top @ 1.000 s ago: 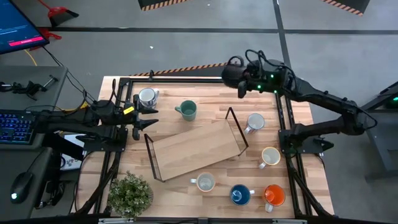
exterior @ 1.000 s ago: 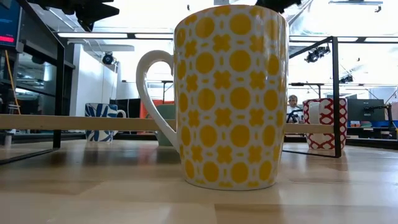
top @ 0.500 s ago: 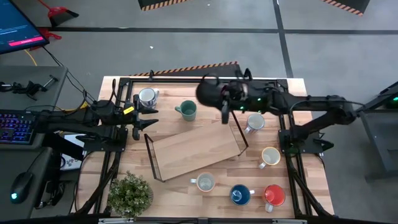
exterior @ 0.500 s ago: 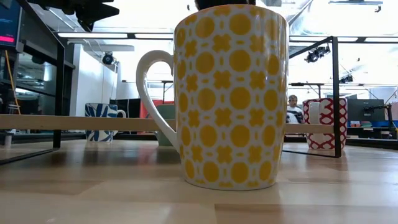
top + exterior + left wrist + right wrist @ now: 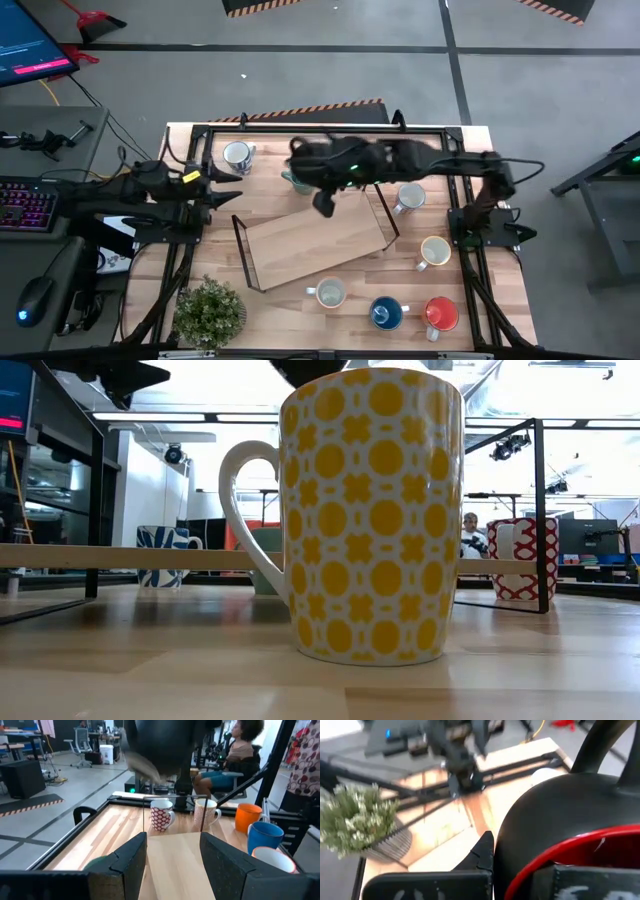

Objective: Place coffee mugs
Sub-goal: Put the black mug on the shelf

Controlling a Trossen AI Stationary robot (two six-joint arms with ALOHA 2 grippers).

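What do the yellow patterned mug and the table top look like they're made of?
The yellow patterned mug looks like glazed ceramic: a smooth, slightly shiny white body with printed yellow dots and thick walls at the handle. The table top looks like light, sealed wood, probably butcher block, judging by its plank seams and grain.

**Room and surroundings**

Floor (image 5: 300,70): grey, smooth, crossed by dark seam lines. Hazard tape (image 5: 310,110), yellow-black, along the far edge of the table (image 5: 300,240); more of it at the top of the high view. Table top is pale wood planks.

Left of the table: a desk (image 5: 60,130) with a lit monitor (image 5: 30,45) and a keyboard (image 5: 25,200), keys glowing purple-blue. A mouse (image 5: 35,297) lies nearer the front.

Low view: bright ceiling lights (image 5: 150,417), white wall (image 5: 150,490), screens (image 5: 585,537) at the back.

Left wrist view: office chair (image 5: 79,740), white bin (image 5: 106,754), black box (image 5: 22,777), possibly a cabinet. A seated person (image 5: 235,762) beyond the table.
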